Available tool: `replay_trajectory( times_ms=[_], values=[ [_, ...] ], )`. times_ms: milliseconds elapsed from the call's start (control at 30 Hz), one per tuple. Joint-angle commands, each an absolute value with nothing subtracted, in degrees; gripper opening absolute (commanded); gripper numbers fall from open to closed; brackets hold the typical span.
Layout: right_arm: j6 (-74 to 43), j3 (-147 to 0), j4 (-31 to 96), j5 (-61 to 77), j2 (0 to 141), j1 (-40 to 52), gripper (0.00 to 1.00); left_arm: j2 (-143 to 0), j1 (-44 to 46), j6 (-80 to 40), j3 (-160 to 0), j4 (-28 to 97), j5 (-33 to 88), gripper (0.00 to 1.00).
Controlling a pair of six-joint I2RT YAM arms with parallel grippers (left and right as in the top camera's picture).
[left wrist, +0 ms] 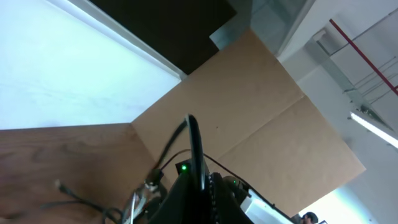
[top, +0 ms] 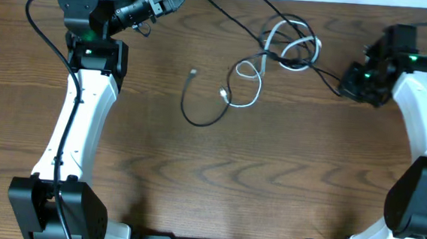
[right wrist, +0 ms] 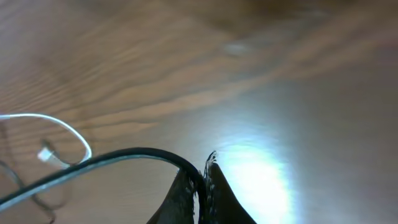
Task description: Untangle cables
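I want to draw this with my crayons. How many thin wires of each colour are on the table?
black cables: 2
white cable: 1
Total: 3

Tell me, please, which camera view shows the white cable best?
The overhead view: the white cable lies there in full, with all its loops and a plug end. The right wrist view catches only one white loop and a plug at its left edge. The left wrist view shows only blurred cable bits low down.
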State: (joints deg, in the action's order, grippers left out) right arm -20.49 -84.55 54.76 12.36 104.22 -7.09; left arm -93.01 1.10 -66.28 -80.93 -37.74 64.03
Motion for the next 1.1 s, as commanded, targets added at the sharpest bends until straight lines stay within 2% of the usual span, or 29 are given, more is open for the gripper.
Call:
replay_trajectory(
  times_ms=[0,400,533,633,767,867,1067],
  values=[
    [-19.77,-83.66,57.17,-0.12,104.92,-12.99,0.01,-91.72,-1.10,-67.18,-82.37,-38.87,62.13,0.07],
    [-23.11,-83.66,57.63,-4.60,104.92,-25.63,0.01,-91.72,-4.58,-65.06,-82.37,-38.44,62.13,0.08],
    [-22.00,-83.66,57.69,-4.60,104.92,-28.49,0.01,-91.72,-7.77,-59.18,-82.37,-31.62,61.82,0.08],
    [-22.00,-83.66,57.78,-4.45,104.92,-30.46,0.01,-91.72,-10.35,-51.27,-82.37,-21.41,60.05,0.07],
    [-19.88,-83.66,57.63,-1.41,104.92,-31.81,0.01,-91.72,-12.64,-38.17,-82.37,-4.49,51.75,0.07],
    [-17.91,-83.66,57.56,0.40,104.92,-31.66,0.01,-91.72,-12.95,-28.16,-82.37,8.14,39.99,0.07],
    [-10.72,-83.66,55.68,8.34,104.92,-29.98,0.01,-91.72,-12.84,-17.85,-82.37,22.00,19.64,0.07]
  ],
)
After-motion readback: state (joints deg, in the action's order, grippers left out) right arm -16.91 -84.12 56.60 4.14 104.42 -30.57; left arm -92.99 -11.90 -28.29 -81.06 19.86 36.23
